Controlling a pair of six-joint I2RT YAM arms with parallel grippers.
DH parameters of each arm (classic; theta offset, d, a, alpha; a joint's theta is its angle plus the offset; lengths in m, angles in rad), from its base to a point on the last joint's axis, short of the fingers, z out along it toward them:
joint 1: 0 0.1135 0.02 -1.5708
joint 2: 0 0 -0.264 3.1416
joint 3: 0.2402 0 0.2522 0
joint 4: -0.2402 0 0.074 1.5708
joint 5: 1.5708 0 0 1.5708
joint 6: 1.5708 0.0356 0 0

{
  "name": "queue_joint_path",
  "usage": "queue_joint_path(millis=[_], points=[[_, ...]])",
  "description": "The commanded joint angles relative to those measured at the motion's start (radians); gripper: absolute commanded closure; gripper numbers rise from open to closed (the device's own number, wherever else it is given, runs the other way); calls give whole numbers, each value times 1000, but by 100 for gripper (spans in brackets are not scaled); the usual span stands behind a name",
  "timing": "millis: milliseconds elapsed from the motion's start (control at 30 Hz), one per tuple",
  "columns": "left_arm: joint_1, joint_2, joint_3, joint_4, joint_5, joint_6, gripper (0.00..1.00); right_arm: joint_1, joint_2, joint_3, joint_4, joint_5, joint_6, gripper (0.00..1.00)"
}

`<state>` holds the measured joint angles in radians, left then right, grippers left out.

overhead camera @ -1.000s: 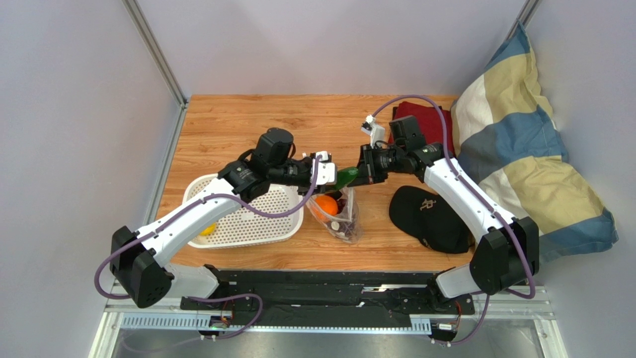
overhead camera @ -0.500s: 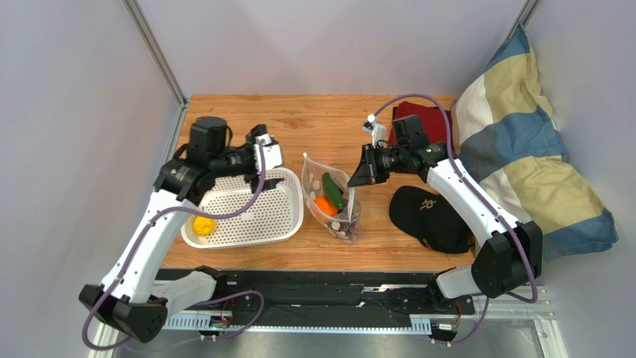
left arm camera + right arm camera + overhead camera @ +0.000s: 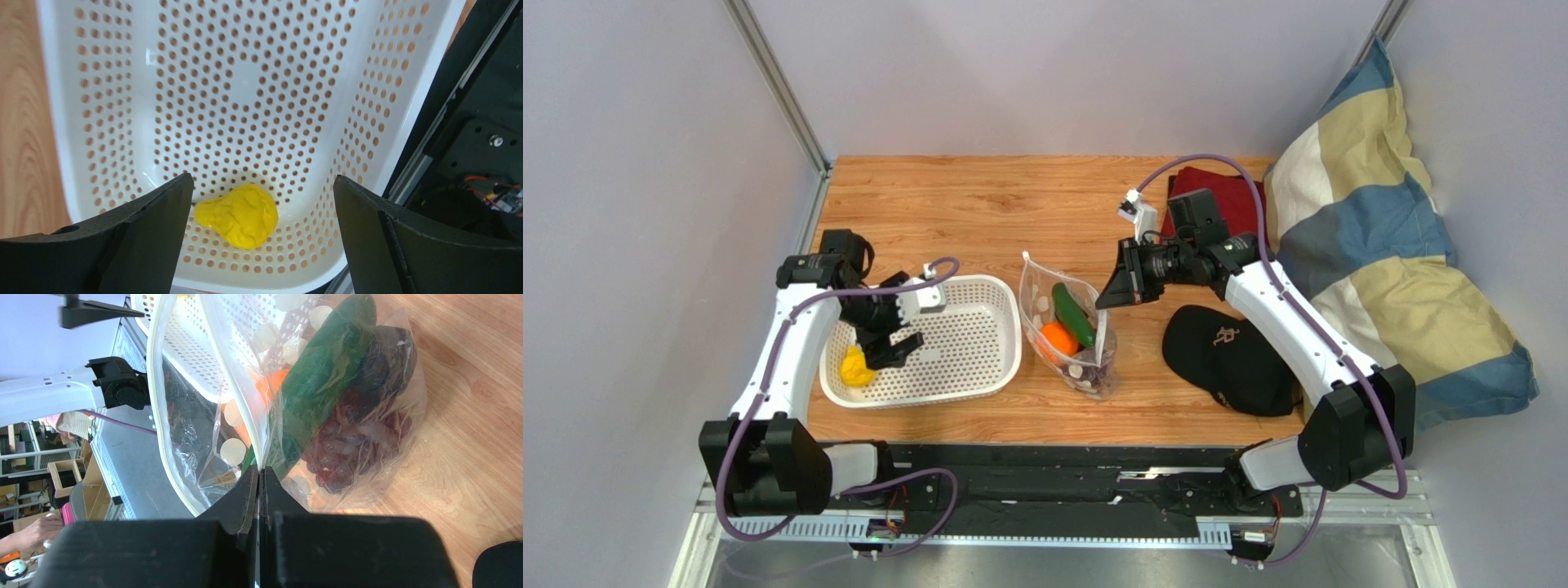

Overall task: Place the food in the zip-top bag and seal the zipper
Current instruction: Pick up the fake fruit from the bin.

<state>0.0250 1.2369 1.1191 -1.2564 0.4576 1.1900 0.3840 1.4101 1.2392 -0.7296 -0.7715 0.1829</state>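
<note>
Yellow, perhaps pear-shaped lemon [image 3: 238, 215] under wide left pincer [image 3: 261, 184]; right pincer [image 3: 259, 476] tight on zip-top bag [image 3: 202, 447].

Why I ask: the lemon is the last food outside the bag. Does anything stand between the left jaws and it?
Nothing visible does. The left gripper hangs open above the lemon, which lies bare in the white basket, close to its wall; the jaws stand wider than the lemon.

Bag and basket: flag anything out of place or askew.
The lemon lies in the basket, the only food seen outside the bag. The bag's mouth gapes open, its edge pinched by the right gripper. Nothing looks spilled or damaged.
</note>
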Motion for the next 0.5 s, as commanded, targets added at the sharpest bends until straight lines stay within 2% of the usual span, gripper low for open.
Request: queue_joint_path(millis=[0,167,467], points=[[3,-7,-77,60,-213,105,6,-4,-49,25,-4,-8,-25,100],[1,83,-143,167,-378,135,5,-4,-59,16,-5,1,-30,100],[1,240,-166,227,-456,155,12,-5,-59,25,-14,11,-36,100]])
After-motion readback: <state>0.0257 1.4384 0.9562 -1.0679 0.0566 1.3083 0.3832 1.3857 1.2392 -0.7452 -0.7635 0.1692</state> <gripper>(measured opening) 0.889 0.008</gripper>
